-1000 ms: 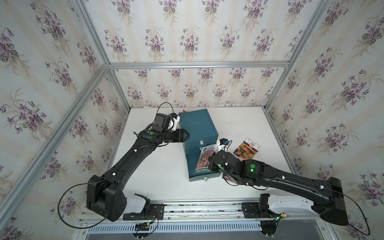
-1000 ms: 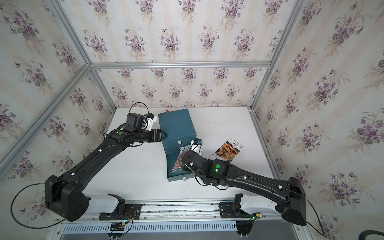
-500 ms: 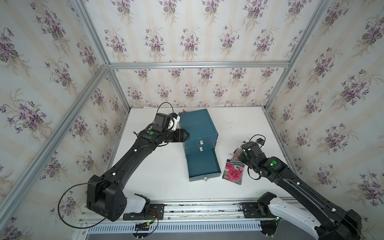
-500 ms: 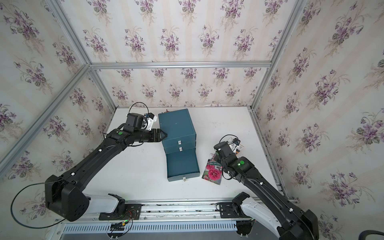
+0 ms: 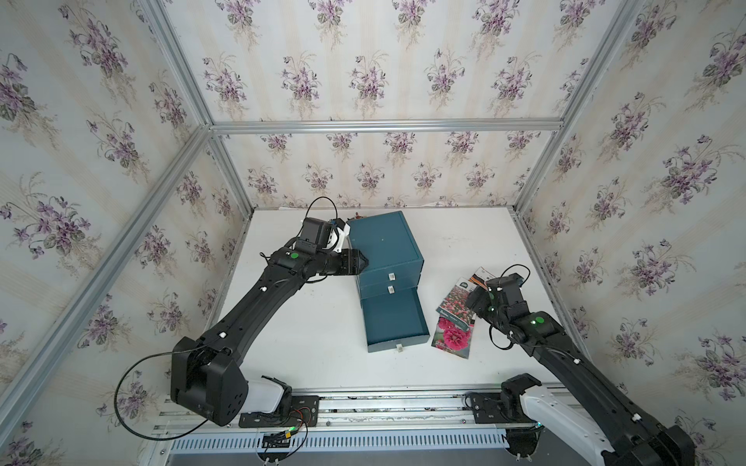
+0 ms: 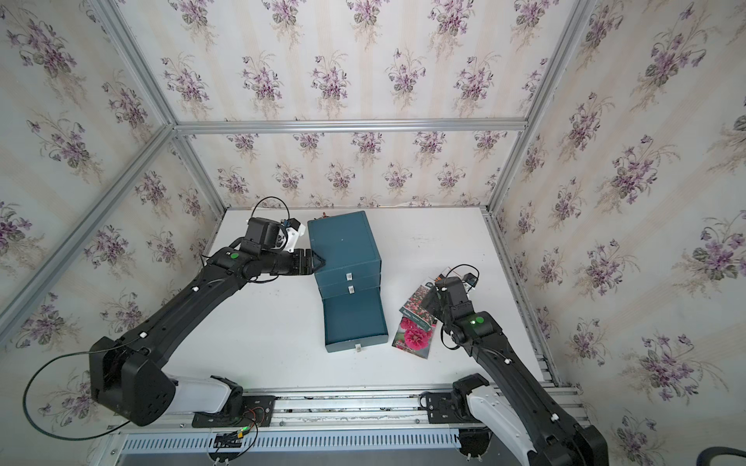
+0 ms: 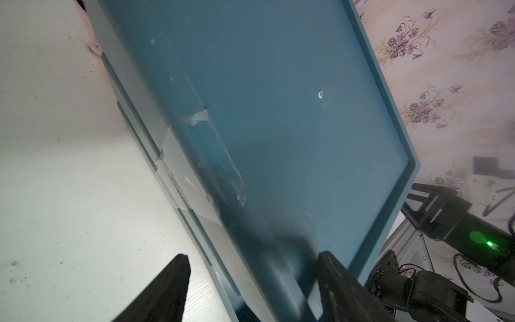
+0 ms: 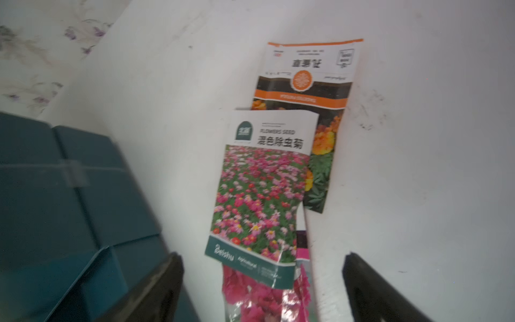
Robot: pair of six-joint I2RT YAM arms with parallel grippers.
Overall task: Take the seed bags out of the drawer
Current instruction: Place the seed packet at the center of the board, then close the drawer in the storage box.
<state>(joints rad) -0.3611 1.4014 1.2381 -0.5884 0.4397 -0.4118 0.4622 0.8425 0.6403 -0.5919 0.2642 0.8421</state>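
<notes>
Top views both show the left gripper (image 5: 362,262) at the upper side edge of the teal plastic three-drawer cabinet (image 5: 383,242), where it was a second ago. The left wrist view has its jaws apart, astride that edge; whether they press on it cannot be told.

Next along, the pulled-out bottom drawer (image 5: 393,318) now shows a bare teal floor, whereas a second ago the right gripper was lifting a packet out of it. That flat glossy packet with a field of small pink flowers (image 8: 262,200) now lies on the white table (image 5: 315,322) just right of the drawer. It overlaps the glossy packet of big deep-pink blooms (image 5: 452,339) nearer the robot and the glossy orange marigold packet (image 8: 320,83) farther off.

The right gripper (image 8: 262,255) hangs just above the pile with its jaws spread wide, holding nothing, having let go within the last half second. With all three seed bags out, the task looks finished, bar withdrawing the arms.

A small reddish thing (image 5: 357,215) behind the cabinet is too little seen to name. The two upper drawers (image 5: 375,282) are closed, so their contents cannot be seen. In both top views the right wrist covers most of the marigold packet. The right wrist view cuts off the deep-pink packet's near end and blurs the cabinet.
</notes>
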